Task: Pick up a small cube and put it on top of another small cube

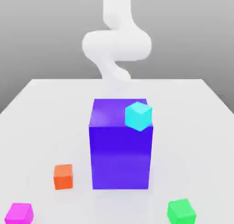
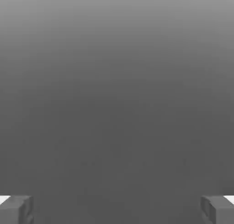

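- Claw (image 2: 117, 210): spread wide, nothing between its fingers
- Cyan cube (image 1: 138, 116): at the upper front corner of the blue block (image 1: 120, 150)
- Orange cube (image 1: 63, 177): on the tabletop (image 1: 183, 141), beside the block
- Advised approach: choose one cube, centre above it, descend straight, clear of the block

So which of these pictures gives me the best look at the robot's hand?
The hand view: it shows the hand up close, its two fingers wide apart. In the exterior view I can see the white arm, but can't make out the hand.
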Tool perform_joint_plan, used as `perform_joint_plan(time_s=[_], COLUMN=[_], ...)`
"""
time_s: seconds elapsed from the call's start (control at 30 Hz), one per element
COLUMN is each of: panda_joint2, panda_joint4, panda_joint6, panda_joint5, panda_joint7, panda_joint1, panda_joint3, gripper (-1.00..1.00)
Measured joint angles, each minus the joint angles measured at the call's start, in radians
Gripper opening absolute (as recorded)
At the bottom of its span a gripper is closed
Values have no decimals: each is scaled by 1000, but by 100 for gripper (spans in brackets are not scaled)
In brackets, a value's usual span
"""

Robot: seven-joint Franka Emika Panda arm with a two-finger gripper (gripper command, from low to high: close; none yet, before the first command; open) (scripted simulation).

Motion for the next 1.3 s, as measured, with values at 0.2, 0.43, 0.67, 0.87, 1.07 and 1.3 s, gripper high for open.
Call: perform_joint_plan(time_s=[0.2, 0.43, 0.67, 0.87, 1.07, 1.3], panda_joint2=[222, 476, 731, 941, 1139, 1275], panda_joint4=[15, 32, 50, 63, 78, 109], panda_joint6=[52, 110, 166, 221, 296, 390], panda_joint5=[58, 148, 242, 276, 271, 331], panda_joint7=[-116, -266, -418, -516, -581, -630], panda_joint1=[34, 48, 2, -55, -114, -168], panda_joint3=[-109, -214, -268, -277, -288, -226], gripper=[0, 0, 0, 0, 0, -100])
